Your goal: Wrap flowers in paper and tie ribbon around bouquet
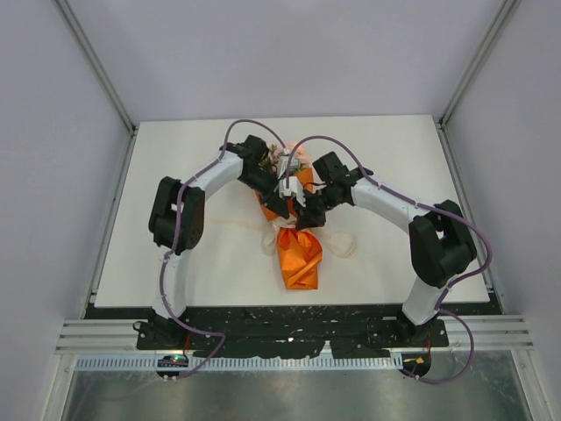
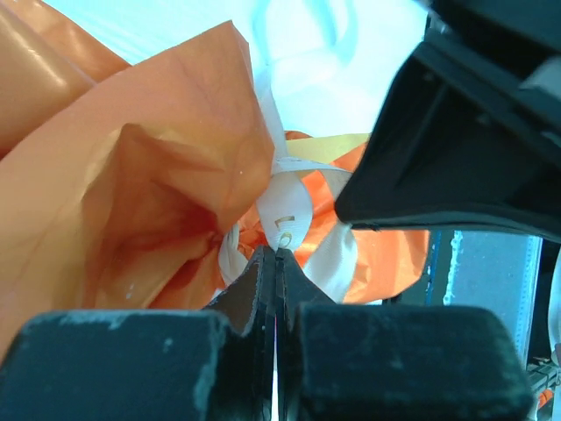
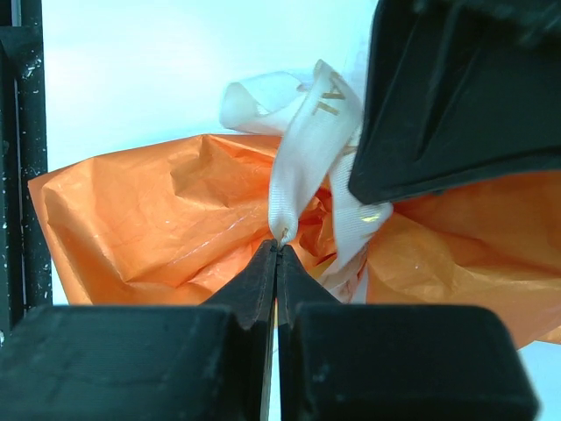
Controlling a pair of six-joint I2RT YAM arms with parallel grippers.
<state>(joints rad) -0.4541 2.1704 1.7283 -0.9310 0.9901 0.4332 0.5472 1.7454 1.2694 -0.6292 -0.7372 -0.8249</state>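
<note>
The crinkly orange paper-cone bouquet (image 1: 298, 254) lies in the middle of the white table (image 1: 175, 175), its blooms (image 1: 285, 160) toward the far edge. The left fingers (image 2: 250, 294) and right fingers (image 3: 254, 281) are each pinched on the soft cream-white fabric ribbon (image 3: 302, 149) at its gathered waist.

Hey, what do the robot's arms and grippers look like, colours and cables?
The left arm and right arm have white links, bulky black joints and looping purple cables. The left gripper and right gripper are matte black with tapered fingers.

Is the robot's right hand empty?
No; in its wrist view the right hand is pinched shut on the white ribbon in front of the orange paper.
</note>
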